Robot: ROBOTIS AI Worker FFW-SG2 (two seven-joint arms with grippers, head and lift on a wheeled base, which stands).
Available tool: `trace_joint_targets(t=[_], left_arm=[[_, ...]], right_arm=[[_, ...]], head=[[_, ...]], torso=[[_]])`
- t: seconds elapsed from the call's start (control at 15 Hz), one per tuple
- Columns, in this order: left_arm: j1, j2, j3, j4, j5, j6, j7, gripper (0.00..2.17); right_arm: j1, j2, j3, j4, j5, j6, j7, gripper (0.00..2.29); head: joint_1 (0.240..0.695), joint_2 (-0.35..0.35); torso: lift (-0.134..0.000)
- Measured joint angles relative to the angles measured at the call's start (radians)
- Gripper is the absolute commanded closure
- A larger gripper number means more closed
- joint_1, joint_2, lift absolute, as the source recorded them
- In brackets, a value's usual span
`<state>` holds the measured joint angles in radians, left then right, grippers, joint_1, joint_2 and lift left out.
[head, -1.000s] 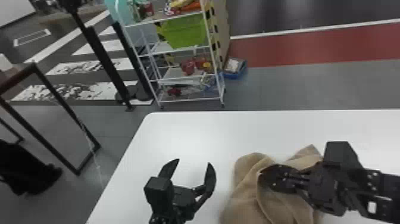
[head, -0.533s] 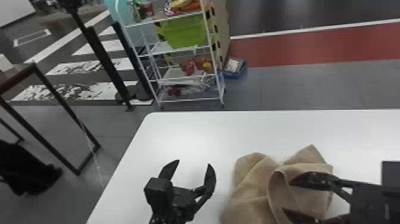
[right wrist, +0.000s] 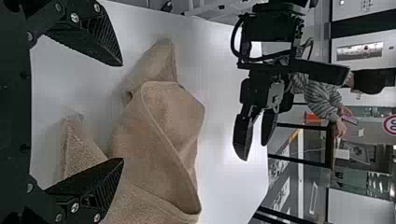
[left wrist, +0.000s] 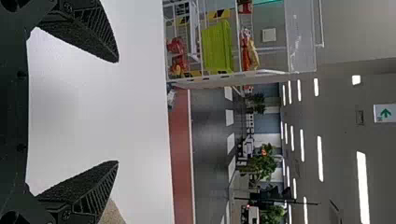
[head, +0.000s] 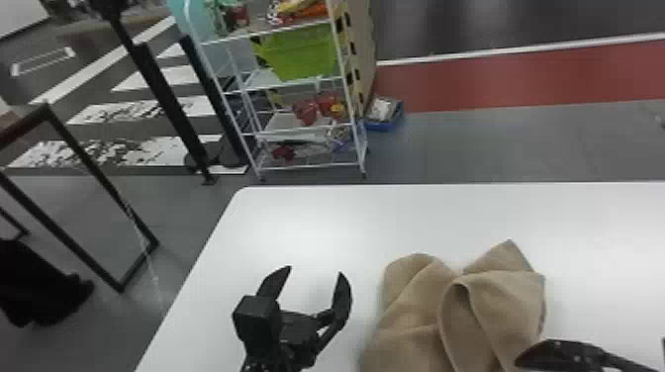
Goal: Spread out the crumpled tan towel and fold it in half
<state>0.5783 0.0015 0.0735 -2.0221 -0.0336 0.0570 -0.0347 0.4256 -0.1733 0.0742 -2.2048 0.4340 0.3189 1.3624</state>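
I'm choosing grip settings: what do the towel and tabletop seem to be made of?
Tan towel: matte, soft cloth, perhaps cotton terry, from its fuzzy nap and loose folds. White tabletop: smooth, faintly glossy, possibly laminate, from its soft glare.

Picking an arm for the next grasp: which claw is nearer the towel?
The right claw: in the head view, its finger overlaps the towel at the right edge, whereas white table separates the left claw from it.
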Motion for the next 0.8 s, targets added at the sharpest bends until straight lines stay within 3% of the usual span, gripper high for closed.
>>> trace_joint_targets(t=[0.8], left_arm=[[-0.015, 0.000, -0.003, 0.027, 0.000, -0.006, -0.002, 0.11]], right_arm=[[-0.014, -0.005, 0.028, 0.057, 0.084, 0.151, -0.021, 0.38]], head=[[0.695, 0.289]], torso=[[-0.121]])
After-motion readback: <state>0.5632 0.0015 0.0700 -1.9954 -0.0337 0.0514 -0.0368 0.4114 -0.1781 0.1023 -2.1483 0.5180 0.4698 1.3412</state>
